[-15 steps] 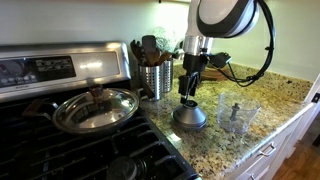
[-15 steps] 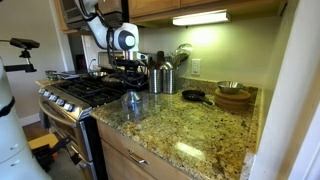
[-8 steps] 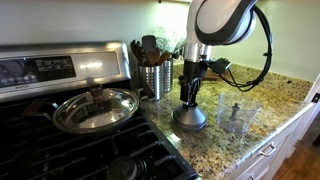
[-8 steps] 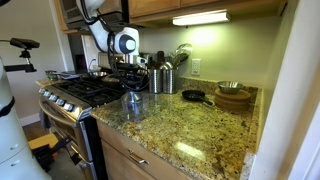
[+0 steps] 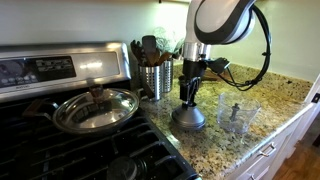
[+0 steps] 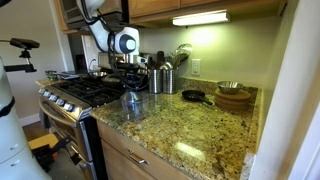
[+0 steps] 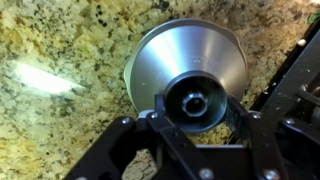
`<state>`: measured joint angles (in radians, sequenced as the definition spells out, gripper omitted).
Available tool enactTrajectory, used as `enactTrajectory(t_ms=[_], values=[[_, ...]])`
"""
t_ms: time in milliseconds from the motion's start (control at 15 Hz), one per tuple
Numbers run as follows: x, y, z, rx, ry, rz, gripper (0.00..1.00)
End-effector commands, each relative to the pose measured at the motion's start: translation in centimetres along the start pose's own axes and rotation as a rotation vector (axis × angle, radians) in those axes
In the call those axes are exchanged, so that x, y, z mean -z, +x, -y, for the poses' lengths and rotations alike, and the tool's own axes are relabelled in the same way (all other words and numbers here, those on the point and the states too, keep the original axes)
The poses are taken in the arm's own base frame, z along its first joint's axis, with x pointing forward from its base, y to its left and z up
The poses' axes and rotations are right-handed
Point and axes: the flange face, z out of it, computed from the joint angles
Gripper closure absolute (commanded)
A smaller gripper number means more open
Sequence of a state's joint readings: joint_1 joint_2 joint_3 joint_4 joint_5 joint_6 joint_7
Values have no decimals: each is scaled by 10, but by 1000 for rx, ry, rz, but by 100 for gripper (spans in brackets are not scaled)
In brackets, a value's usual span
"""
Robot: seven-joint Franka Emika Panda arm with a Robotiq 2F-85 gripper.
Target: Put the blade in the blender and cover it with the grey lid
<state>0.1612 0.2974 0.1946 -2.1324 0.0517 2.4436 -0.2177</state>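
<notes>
**Foreground, lower left.** We list a black stove (image 5: 60, 150), with a shiny steel pan lid (image 5: 95, 108) lying on its grates left of centre.

**Centre.** We list the grey lid (image 5: 189, 119), dome up, its rim resting on the speckled granite counter (image 5: 215, 150) just beside the stove's edge. It shows in both exterior views. Where the counter runs off to the right, the lid (image 6: 132, 102) sits left of centre.

**Directly above the lid.** We list the gripper (image 5: 189, 100), pointing straight down onto the lid's top. In the wrist view the gripper (image 7: 196, 112) enters at the bottom edge. Its fingers (image 7: 245, 122) stand on either side of the knob (image 7: 195, 102), with the jaws partly closed. The pads touch the knob, so we record a grip.

**Right of the lid.** We list the blender (image 5: 250, 110), clear, upright, uncovered and standing apart from the lid. The blade (image 5: 235, 111) shows as a small dark piece inside it.

**Behind, upper centre.** We list a ribbed steel canister (image 5: 155, 78) holding dark utensils, near the stove's back corner.
</notes>
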Motion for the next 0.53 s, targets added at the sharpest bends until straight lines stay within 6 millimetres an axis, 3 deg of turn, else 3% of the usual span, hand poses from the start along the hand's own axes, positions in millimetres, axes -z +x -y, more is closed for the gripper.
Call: enactTrajectory(t_ms=[0,467], values=[[5,-2,4,16,-3,17,65],[38,-6,8,41,-51,8,65]])
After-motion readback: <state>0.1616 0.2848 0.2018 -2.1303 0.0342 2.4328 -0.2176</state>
